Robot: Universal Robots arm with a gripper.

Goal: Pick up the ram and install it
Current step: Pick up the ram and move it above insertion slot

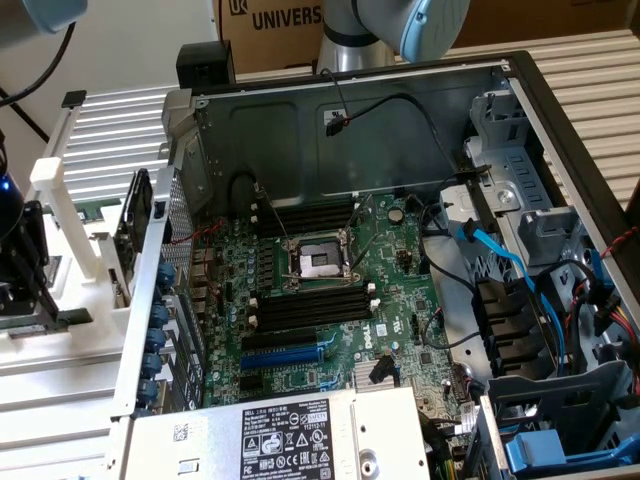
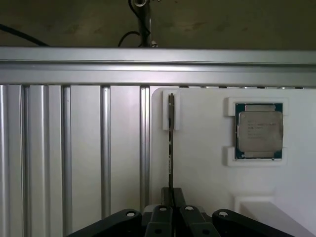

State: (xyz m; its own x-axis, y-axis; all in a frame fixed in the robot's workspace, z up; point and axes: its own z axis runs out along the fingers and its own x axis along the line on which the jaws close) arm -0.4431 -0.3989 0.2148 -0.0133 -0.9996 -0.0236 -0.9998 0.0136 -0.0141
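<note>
The letters "UNIVERS" are printed in dark type on a brown cardboard box [image 1: 285, 20], seen in the exterior view behind the grey and pale blue robot arm [image 1: 400, 25]. A black label [image 1: 290, 440] with fine print and marks is carried by the silver power supply [image 1: 390, 420]; the print cannot be read. The markings on the square silver processor [image 2: 259, 131] cannot be made out either.

In the wrist view the ram [image 2: 170, 143] is seen edge on as a thin dark strip standing upright in a white plastic holder [image 2: 202, 163]. Its far end is seated in a small white bracket of the holder. Its near end is clamped between the black fingers of the gripper [image 2: 172, 195], which are drawn together on it. The processor is laid flat in a square recess of the same holder, well apart from the ram.

The holder is placed on a ribbed aluminium surface [image 2: 74, 148] with long parallel grooves.

In the exterior view an open metal computer case [image 1: 300, 110] is shown. A green motherboard [image 1: 400, 290] is mounted inside, with long black memory slots [image 1: 310, 305], a metal-framed processor socket [image 1: 318, 262] and blue cables [image 1: 500, 260].
</note>
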